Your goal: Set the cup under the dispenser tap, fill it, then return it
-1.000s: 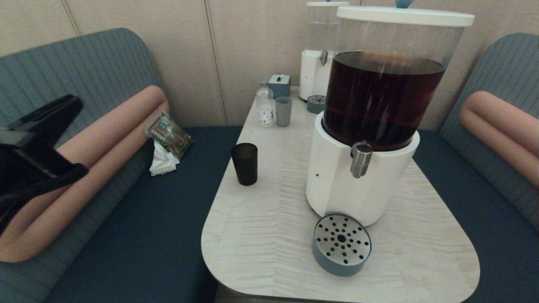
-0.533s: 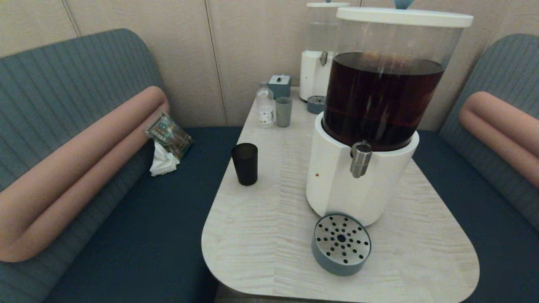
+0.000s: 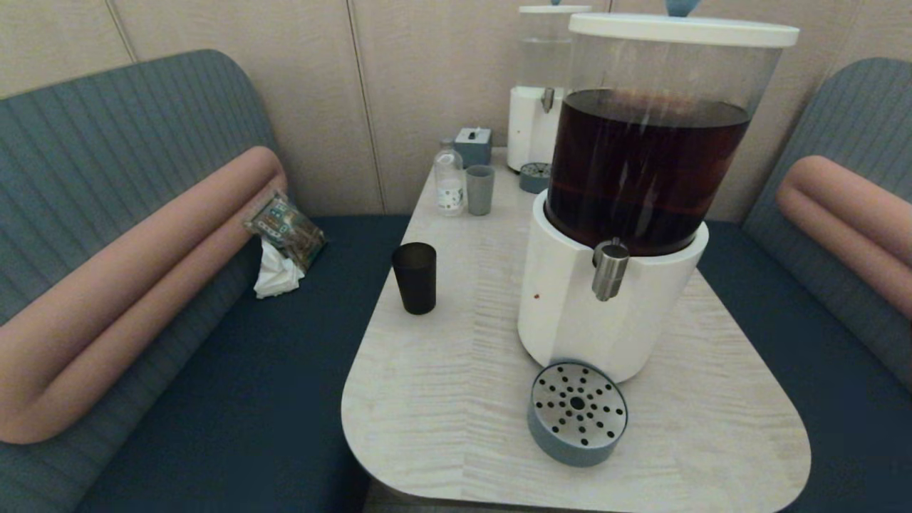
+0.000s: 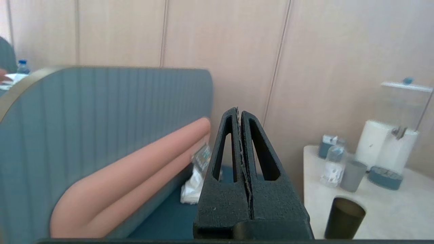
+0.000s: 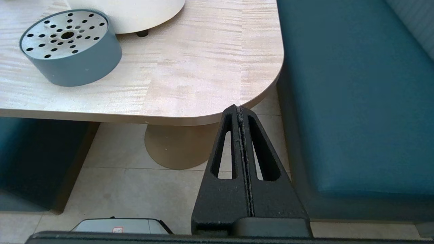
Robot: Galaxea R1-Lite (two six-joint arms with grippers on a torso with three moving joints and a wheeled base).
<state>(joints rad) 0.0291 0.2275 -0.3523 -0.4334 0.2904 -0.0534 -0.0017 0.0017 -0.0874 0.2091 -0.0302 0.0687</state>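
cup at nine o'clock of tap, untouched | left gripper pinched shut, right gripper too | risk: closed fingers topple cup

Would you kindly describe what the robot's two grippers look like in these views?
The left gripper and the right gripper look alike: matte black, rough-textured fingers tapering to a narrow tip, each with a long triangular cutout. No cables, markings or sleeves are visible.

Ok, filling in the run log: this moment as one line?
cup: on table, untouched | tap: nothing under | left gripper: shut, empty | right gripper: shut, parked
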